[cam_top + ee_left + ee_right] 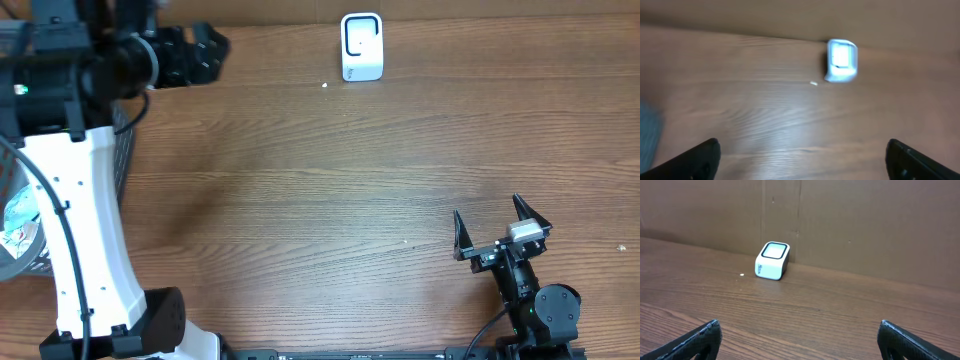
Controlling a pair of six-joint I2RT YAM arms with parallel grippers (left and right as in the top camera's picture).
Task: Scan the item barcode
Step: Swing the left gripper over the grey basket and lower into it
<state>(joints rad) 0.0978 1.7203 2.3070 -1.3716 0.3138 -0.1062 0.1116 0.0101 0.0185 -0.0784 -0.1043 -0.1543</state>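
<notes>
The white scanner (361, 46) sits at twelve o'clock on the counter (300, 200), window up to read a barcode, while the left claw (212, 57) at ten and the right claw (486, 206) at five both gape wide, empty.

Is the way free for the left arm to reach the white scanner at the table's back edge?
Probably yes: the left pincer is open and empty, the scanner sits ahead of it, and only bare table lies between them.
</notes>
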